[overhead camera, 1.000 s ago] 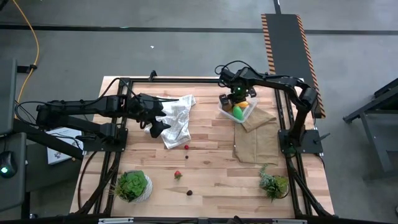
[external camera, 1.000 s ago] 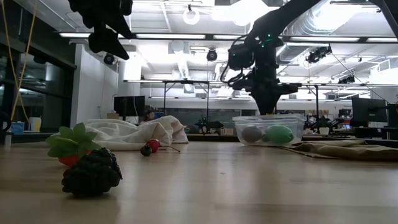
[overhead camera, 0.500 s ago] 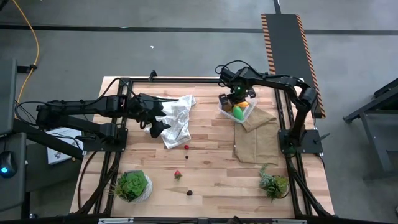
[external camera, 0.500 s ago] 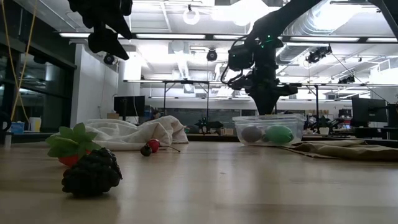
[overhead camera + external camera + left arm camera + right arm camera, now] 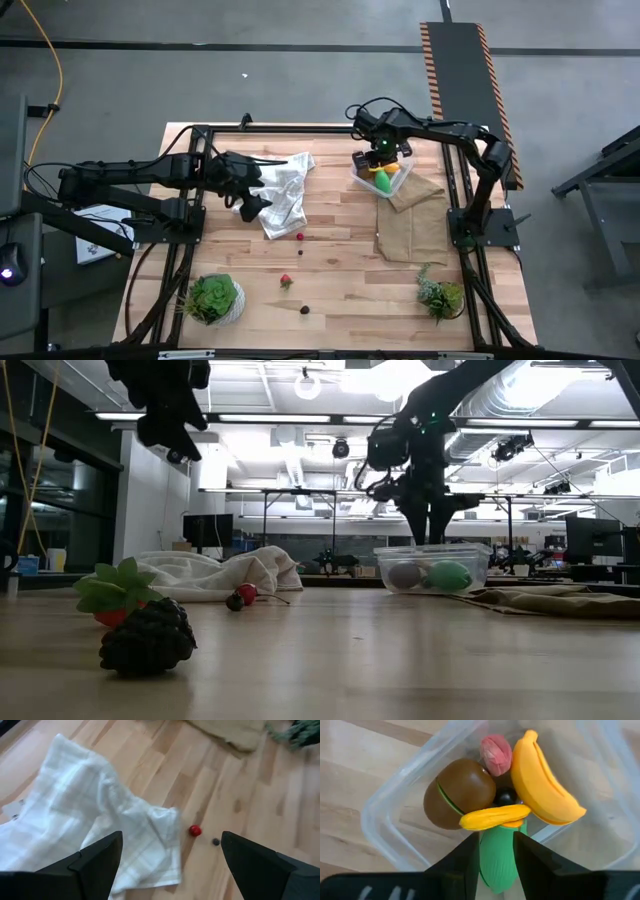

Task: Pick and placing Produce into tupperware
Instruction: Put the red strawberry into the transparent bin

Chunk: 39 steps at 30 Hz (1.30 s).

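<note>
We see the tupperware (image 5: 385, 820) nearly full; the right hand (image 5: 496, 842), narrowly parted, seemingly releases produce; berries (image 5: 300, 237) remain mid-frame; left hand (image 5: 167, 855) gapes wide.

yellow banana (image 5: 545, 782), brown kiwi (image 5: 458, 793), white checked cloth (image 5: 80, 825)

Beneath the right end effector (image 5: 496, 851), the clear square plastic container (image 5: 385, 827) runs off the wrist picture's edges, so its far rim is unseen. The green oval toy (image 5: 497, 857) is partly covered by the small orange-yellow piece (image 5: 495, 816). A dark round berry (image 5: 506, 796) is mostly hidden between the brown kiwi-like ball (image 5: 457, 792) and yellow toy banana (image 5: 540, 780).
</note>
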Tool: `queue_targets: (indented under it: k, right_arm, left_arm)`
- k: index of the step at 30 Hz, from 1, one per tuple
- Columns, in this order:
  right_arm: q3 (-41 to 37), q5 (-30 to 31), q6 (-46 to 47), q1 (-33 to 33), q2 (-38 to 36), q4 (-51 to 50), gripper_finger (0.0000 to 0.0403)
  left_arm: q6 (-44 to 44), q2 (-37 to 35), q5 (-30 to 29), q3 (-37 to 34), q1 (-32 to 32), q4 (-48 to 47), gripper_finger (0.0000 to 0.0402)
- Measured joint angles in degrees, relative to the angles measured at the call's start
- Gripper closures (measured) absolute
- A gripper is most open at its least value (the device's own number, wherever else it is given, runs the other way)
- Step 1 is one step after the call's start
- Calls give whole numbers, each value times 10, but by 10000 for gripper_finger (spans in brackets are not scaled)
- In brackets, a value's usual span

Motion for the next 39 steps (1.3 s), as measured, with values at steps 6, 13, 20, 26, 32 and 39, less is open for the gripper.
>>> queue_targets:
  k: [6, 13, 20, 26, 32, 39]
  right_arm:
    - [0, 0, -31, 42, -79, 59, 293]
    - [0, -96, -145, 145, -184, 131, 293]
    - [0, -31, -151, 200, -224, 70, 293]
    - [0, -53, -189, 222, -225, 67, 293]
    - [0, -58, -224, 254, -227, 6, 293]
    - [0, -58, -257, 281, -227, -57, 293]
  left_arm:
    - [-2, 0, 3, 0, 0, -28, 73]
    - [41, 9, 159, 0, 0, -16, 73]
    - [71, 62, 247, 0, 0, 9, 73]
    - [-62, 117, 388, 0, -44, 158, 73]
    - [-120, 145, 317, 17, -149, 259, 73]
    - [-90, 183, 141, 77, -232, 166, 73]
